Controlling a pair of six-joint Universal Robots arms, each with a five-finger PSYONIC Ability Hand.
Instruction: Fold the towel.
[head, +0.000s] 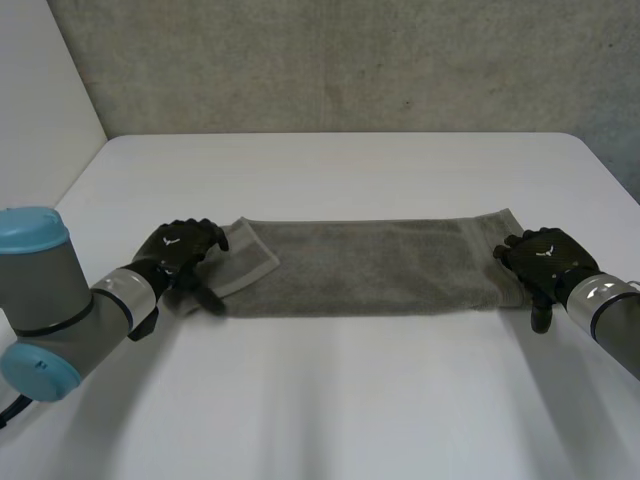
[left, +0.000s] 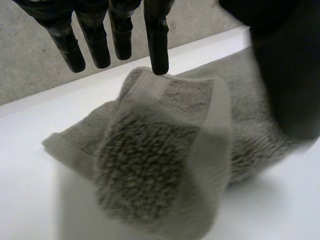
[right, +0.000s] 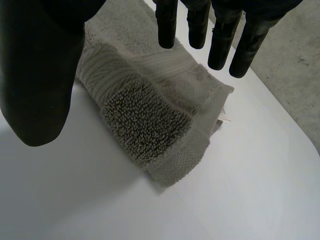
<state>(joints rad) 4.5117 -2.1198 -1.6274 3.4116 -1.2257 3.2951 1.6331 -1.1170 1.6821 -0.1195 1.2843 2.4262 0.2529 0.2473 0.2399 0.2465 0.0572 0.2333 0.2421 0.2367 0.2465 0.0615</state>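
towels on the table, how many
1. The grey towel lies stretched across the white table, one end turned over beside the left hand, the other end at the right hand. No other seems hidden.

One towel (head: 370, 265), apparently; two hands (head: 185, 248) (head: 542, 255); one table (head: 350, 170).

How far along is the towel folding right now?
Done: the towel lies as a long narrow strip, apparently folded lengthwise, its left end flipped over. In hand: left hand and right hand sit open at the two ends, gripping nothing. Left: fold it end to end.
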